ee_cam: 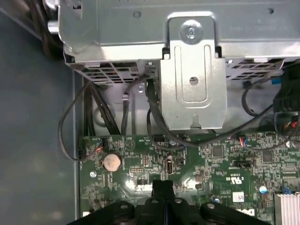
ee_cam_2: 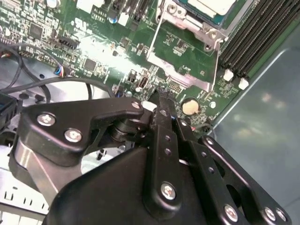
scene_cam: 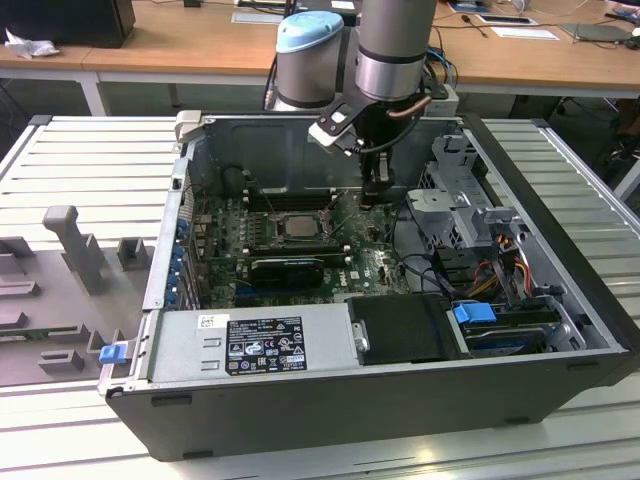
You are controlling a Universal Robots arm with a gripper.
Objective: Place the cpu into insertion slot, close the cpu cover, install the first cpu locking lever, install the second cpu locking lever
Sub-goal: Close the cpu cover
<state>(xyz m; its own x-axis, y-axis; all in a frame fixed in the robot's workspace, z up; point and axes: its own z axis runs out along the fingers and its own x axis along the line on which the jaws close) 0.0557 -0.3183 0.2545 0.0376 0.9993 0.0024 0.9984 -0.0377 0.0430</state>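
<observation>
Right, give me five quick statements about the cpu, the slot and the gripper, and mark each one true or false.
1. The cpu lies in the insertion slot. True.
2. The gripper holds the cpu. False: its fingers are shut with nothing between them.
3. The gripper is on the exterior view's left of the insertion slot. False: it is on the exterior view's right of it.
4. A round coin battery sits on the motherboard near the gripper's tip. True.
5. The computer case is closed up. False: its upward side is open and the inside shows.
</observation>
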